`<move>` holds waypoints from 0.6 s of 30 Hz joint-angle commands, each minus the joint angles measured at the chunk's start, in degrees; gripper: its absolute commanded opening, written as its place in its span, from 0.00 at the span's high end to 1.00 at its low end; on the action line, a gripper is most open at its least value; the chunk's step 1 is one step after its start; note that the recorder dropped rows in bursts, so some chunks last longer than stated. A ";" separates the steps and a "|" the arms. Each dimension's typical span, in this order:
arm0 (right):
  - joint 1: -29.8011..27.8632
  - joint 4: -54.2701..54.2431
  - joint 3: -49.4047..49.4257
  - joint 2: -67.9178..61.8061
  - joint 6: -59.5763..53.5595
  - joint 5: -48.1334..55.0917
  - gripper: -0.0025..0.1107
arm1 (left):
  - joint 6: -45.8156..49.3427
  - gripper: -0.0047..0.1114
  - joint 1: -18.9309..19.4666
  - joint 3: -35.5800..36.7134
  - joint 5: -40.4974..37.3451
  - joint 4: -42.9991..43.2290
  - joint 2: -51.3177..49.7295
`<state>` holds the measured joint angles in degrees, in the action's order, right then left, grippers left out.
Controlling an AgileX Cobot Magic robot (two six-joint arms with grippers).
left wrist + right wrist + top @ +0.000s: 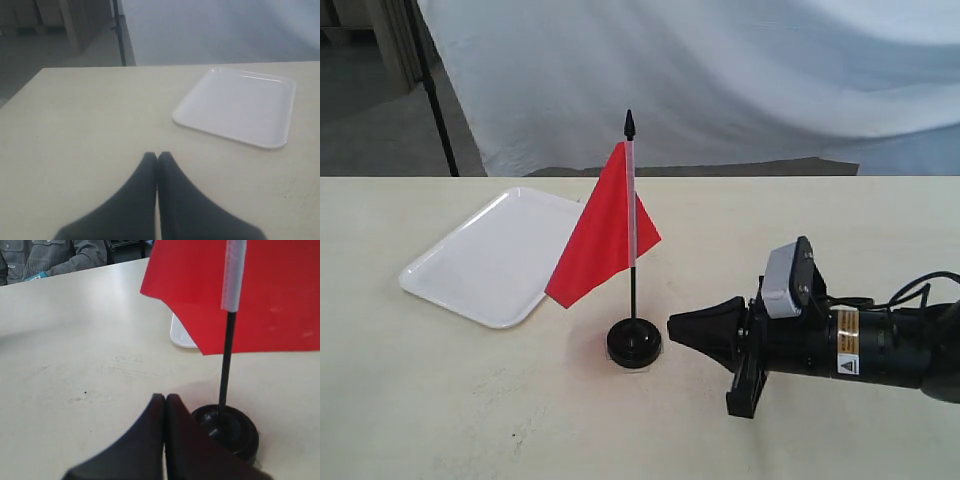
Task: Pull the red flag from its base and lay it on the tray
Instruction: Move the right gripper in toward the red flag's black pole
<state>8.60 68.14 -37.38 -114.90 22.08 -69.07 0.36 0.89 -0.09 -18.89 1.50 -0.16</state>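
Observation:
The red flag (604, 235) stands upright in its round black base (634, 343) near the table's middle; its pole is white along the cloth and black below. Just right of the base my right gripper (673, 327) lies low, shut and empty, its tip close beside the base without touching the pole. The right wrist view shows the same: shut gripper (165, 399), base (230, 430), flag cloth (270, 290) overhead. The white tray (495, 255) lies flat to the flag's left. My left gripper (157, 157) is shut on nothing above bare table, with the tray (237, 106) ahead of it.
A white cloth backdrop (720, 70) hangs behind the table and a black stand pole (435, 95) rises at the back left. A seated person (55, 257) shows beyond the table's edge in the right wrist view.

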 commanded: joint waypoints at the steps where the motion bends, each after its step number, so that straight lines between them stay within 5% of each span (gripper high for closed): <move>1: 0.47 1.51 -2.64 -0.17 0.23 -0.89 0.98 | -0.36 0.96 -0.23 0.09 0.07 0.25 0.16; 5: 1.33 -2.20 -3.27 -0.17 0.65 -0.89 0.97 | -0.36 0.96 -0.23 0.09 0.07 0.25 0.16; 7: 2.00 -2.30 -4.12 -0.17 0.65 -0.89 0.83 | -0.36 0.96 -0.23 0.09 0.07 0.25 0.16; 10: 2.39 -3.18 -4.52 -0.17 2.85 -0.13 0.34 | -0.36 0.96 -0.23 0.09 0.07 0.25 0.16; 14: 2.87 -3.89 -4.52 -0.17 3.60 0.36 0.48 | -0.36 0.96 -0.23 0.09 0.07 0.25 0.16; 18: 4.20 -6.20 -4.91 -0.17 1.04 1.51 0.48 | -0.36 0.96 -0.23 0.09 0.07 0.25 0.16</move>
<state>12.30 63.05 -41.68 -114.90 24.53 -68.46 0.36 0.89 -0.09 -18.89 1.50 -0.16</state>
